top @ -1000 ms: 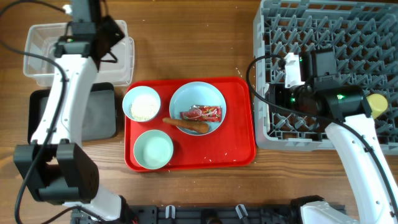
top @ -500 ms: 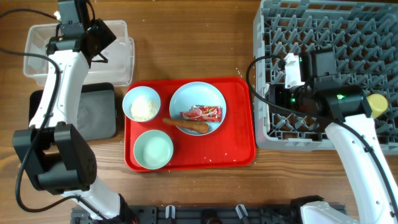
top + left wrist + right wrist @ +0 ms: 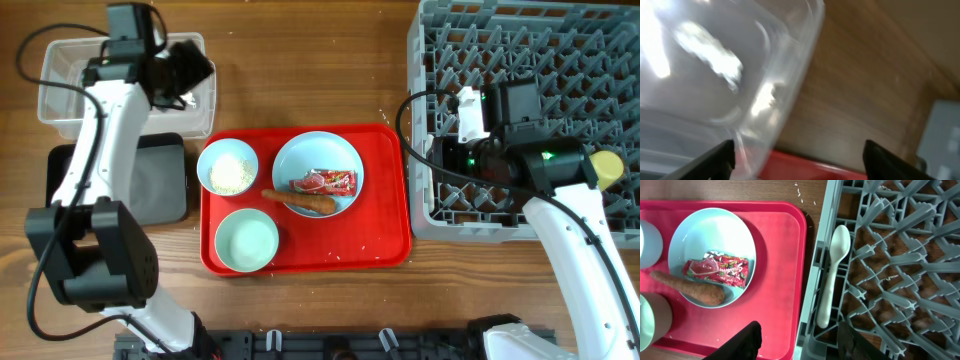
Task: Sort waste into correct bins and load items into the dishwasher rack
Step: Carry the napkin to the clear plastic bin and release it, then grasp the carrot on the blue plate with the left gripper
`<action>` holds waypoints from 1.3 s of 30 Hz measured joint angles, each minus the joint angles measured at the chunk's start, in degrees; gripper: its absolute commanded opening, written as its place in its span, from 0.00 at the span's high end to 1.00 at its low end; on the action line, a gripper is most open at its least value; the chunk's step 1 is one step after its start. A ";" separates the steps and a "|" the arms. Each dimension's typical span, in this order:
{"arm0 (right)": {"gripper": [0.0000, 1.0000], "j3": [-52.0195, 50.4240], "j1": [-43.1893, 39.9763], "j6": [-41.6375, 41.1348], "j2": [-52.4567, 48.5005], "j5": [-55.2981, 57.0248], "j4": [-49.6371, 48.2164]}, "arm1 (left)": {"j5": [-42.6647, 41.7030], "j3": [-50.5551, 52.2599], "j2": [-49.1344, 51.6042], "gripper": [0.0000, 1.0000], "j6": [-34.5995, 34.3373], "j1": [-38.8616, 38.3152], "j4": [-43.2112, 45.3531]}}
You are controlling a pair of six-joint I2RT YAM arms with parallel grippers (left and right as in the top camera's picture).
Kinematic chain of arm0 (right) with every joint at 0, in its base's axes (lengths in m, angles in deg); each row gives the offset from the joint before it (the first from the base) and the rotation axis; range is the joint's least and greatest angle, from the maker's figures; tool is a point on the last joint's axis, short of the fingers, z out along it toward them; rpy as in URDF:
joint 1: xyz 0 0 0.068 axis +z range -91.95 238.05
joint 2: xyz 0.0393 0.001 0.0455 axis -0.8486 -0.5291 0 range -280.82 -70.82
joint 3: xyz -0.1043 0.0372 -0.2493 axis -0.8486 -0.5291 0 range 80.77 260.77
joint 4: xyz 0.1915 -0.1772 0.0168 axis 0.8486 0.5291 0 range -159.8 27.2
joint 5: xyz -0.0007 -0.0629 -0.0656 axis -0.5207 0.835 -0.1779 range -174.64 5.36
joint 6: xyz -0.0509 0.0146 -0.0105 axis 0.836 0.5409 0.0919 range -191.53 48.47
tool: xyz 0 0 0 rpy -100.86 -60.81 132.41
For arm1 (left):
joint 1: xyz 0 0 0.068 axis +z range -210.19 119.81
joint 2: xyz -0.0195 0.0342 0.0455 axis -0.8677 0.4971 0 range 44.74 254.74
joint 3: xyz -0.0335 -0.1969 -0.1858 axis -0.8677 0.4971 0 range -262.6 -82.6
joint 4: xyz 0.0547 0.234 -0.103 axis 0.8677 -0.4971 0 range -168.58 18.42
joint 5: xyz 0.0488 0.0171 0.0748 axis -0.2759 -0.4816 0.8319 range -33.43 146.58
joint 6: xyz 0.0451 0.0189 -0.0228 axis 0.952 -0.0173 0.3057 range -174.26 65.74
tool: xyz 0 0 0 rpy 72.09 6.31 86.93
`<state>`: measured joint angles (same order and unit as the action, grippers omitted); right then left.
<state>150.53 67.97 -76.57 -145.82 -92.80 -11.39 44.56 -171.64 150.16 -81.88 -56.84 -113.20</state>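
Note:
My left gripper (image 3: 186, 70) hangs open over the right rim of the clear tub (image 3: 70, 85), nothing between its fingers (image 3: 715, 161). A blurred pale shape shows inside the tub (image 3: 710, 75). On the red tray (image 3: 385, 230) the light-blue plate (image 3: 318, 160) holds the red wrapper (image 3: 325, 181) and the carrot (image 3: 300, 200). One bowl (image 3: 228, 166) holds rice grains. The pale green bowl (image 3: 247, 240) is empty. My right gripper (image 3: 800, 345) is open, astride the dishwasher rack's (image 3: 560, 60) left edge. The white spoon (image 3: 832, 275) lies in the rack. The yellow cup (image 3: 606, 166) sits at its right side.
The black tray (image 3: 165, 185) lies below the clear tub, left of the red tray. Loose rice grains dot the wood near the rack's corner (image 3: 796, 187). Cables run from both arms over the table.
My left gripper has gone from shut to open and swung right, over the clear tub's right rim. The right arm has not moved.

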 measured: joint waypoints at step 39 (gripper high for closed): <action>0.49 0.00 0.00 0.00 0.00 0.00 2.03 | 9.51 20.39 -0.44 0.04 -43.93 -39.95 -2.62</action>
<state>150.53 67.97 -76.57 -145.82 -92.80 -9.36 54.07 -151.24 149.73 -125.81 -96.79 -115.83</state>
